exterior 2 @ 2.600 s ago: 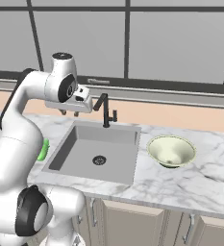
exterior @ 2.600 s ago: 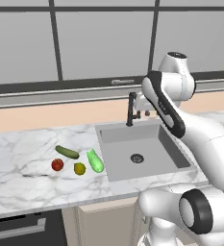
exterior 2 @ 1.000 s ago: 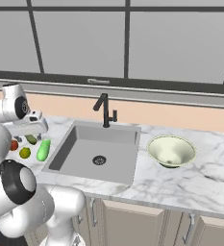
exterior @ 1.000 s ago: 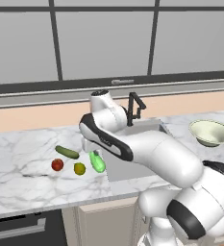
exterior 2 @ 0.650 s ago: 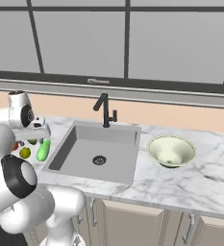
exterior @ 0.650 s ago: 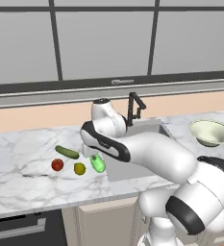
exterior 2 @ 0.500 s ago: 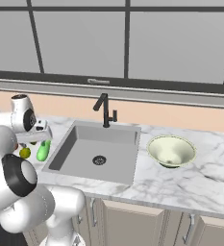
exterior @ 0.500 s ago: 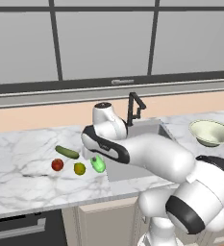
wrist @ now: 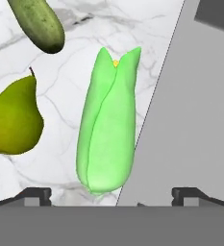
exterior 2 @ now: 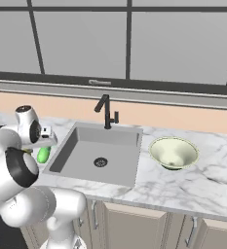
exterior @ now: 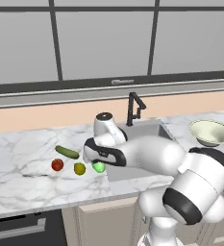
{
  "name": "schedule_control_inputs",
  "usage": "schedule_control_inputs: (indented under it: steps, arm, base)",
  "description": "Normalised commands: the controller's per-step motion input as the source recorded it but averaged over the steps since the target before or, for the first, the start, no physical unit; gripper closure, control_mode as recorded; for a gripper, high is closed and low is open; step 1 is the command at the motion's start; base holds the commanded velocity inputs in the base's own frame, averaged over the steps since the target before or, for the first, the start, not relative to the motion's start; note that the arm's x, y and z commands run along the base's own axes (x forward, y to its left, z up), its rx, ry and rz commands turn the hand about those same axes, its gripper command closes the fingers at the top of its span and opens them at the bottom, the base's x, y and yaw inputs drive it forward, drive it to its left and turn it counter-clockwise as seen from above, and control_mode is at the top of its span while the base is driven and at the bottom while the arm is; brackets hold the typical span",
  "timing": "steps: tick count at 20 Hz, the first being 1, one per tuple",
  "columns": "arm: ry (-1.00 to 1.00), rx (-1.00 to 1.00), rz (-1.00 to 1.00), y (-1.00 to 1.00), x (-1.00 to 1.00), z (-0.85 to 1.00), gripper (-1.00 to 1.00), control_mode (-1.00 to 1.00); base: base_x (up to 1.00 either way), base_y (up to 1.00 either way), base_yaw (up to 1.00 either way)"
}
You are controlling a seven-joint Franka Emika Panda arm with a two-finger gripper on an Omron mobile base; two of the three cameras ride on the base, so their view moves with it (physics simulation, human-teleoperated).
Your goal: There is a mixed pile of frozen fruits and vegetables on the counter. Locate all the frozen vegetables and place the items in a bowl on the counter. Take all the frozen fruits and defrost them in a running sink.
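The counter [exterior: 17, 163] is a white marble slab with grey veins, smooth and flat. The sink [exterior 2: 103, 153], a grey rectangular basin with a round drain and a black angular faucet [exterior 2: 105, 111], is recessed near its middle. The bowl [exterior 2: 173, 151], round, pale cream-green with a wide rim, stands on the counter just off the sink's right edge, well apart from the produce.

The gripper [wrist: 111, 194] hangs over the corn [wrist: 108, 125], jaws spread wide and holding nothing, one tip either side of it. Judged from this, the corn is the first vegetable lined up for pickup. It is a fat light-green husk, ridged and tapered, lying along the sink's left edge. Beside it lie a dark-green cucumber [exterior: 67, 152], a waxy yellow-green pear [wrist: 10, 120] and a small red apple [exterior: 57, 165].
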Motion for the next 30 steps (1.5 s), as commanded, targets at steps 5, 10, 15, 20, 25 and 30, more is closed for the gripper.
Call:
schedule_control_inputs:
  steps: [5,10,15,20,25,30]
  arm:
    - [-0.01,-0.01,-0.04,0.17,0.33,-0.15,-1.0,-1.0]
    - [0.0,-0.01,-0.13,0.02,0.03,-0.19,-1.0,-1.0]
    - [0.0,0.0,-0.12,0.0,0.0,-0.31,-1.0,-1.0]
    - [0.0,0.0,-0.09,0.03,0.02,-0.34,1.0,-1.0]
    - [0.0,0.0,-0.04,-0.02,0.0,-0.12,1.0,-1.0]
    - [0.02,0.0,-0.02,-0.18,-0.09,0.18,1.0,-1.0]
  base:
    - [0.0,0.0,0.0]
    - [0.0,0.0,0.0]
    - [0.0,0.0,0.0]
    - [0.0,0.0,0.0]
    - [0.0,0.0,0.0]
    - [0.0,0.0,0.0]
